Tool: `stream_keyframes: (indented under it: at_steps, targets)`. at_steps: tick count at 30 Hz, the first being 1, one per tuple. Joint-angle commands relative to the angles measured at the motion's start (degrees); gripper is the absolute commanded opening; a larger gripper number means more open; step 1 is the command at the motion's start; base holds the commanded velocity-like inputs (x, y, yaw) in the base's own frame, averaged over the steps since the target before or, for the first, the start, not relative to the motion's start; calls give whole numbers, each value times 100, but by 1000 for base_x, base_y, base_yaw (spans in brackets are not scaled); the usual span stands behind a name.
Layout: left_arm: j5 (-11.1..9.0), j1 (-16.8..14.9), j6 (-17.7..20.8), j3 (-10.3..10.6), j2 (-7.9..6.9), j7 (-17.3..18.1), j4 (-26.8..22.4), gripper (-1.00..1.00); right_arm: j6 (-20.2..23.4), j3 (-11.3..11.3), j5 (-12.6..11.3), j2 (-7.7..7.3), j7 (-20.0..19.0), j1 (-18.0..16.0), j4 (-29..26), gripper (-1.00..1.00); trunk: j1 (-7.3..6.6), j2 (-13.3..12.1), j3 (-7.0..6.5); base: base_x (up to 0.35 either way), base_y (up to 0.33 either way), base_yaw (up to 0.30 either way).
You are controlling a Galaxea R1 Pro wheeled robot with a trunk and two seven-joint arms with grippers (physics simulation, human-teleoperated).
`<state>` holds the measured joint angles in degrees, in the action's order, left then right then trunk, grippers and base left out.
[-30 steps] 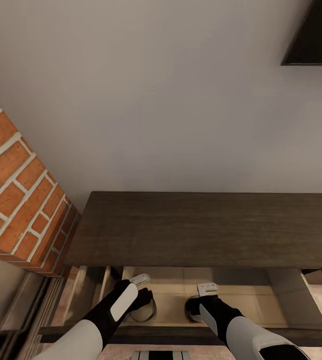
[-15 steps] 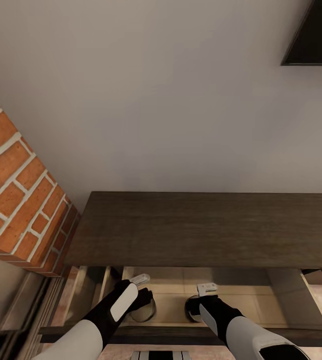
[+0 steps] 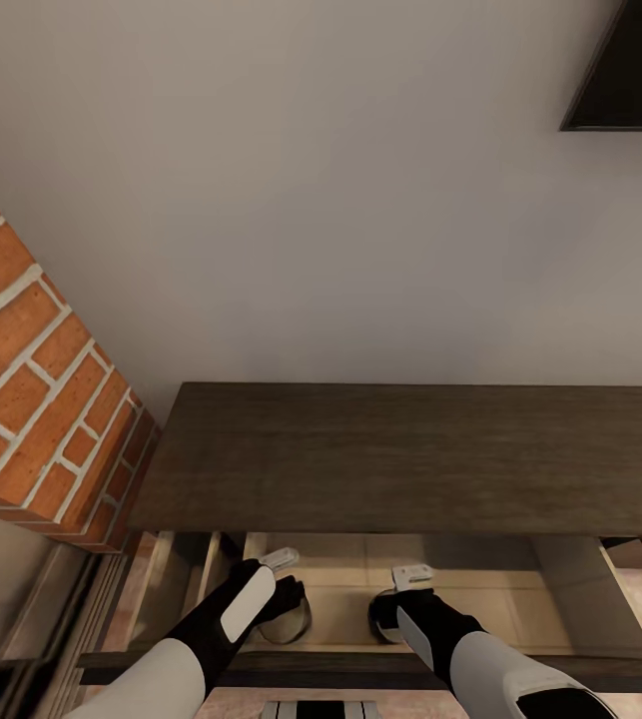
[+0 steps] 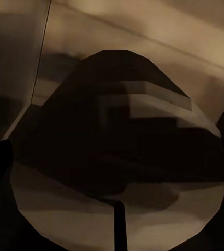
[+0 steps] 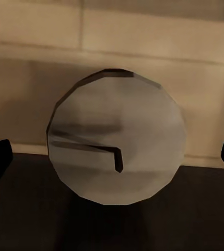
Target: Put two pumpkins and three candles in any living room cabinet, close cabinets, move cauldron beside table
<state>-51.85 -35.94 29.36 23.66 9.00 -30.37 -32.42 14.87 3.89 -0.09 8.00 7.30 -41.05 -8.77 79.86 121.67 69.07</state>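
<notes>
Head view: both tools in open cabinet (image 3: 410, 459) drawer; right tool (image 5: 112, 209) spread, candle (image 5: 117, 137) between fingers; left tool (image 3: 286, 609) grip unclear; lift straight, avoid toppling candle.

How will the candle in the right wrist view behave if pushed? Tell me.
The candle looks squat, rigid and flat-topped, so it likely slides rather than tips. If knocked over, its round body would probably roll. Smooth sides may slip.
</notes>
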Motion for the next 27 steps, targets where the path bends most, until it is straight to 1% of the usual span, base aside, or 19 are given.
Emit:
stream_keyframes:
  at_steps: [1,5,7,10,21,22,27]
  targets:
    - [114,0,26,7,-38,-31,7,-100,-1,-1,0,0,0,0,-1,100,1,0,0,0,0,0]
    - [126,1,-7,13,-12,-31,198,-100,-1,2,0,0,0,0,-1,100,1,0,0,0,0,0]
    - [125,0,-241,15,2,-31,321,-100,-2,3,-1,0,0,0,-2,100,1,0,0,0,0,0]
    - [128,0,-348,15,5,-31,353,-100,-2,2,-2,0,0,0,-2,100,1,0,0,0,0,0]
    - [131,0,-369,16,6,-31,359,-100,-2,-2,0,0,0,0,-2,100,1,0,0,0,0,0]
    - [131,0,-369,16,6,-31,359,100,-2,-2,0,0,0,0,-2,100,1,0,0,0,0,0]
    - [131,0,-369,16,6,-31,359,100,-2,-2,0,0,0,0,-3,100,1,0,0,0,0,0]
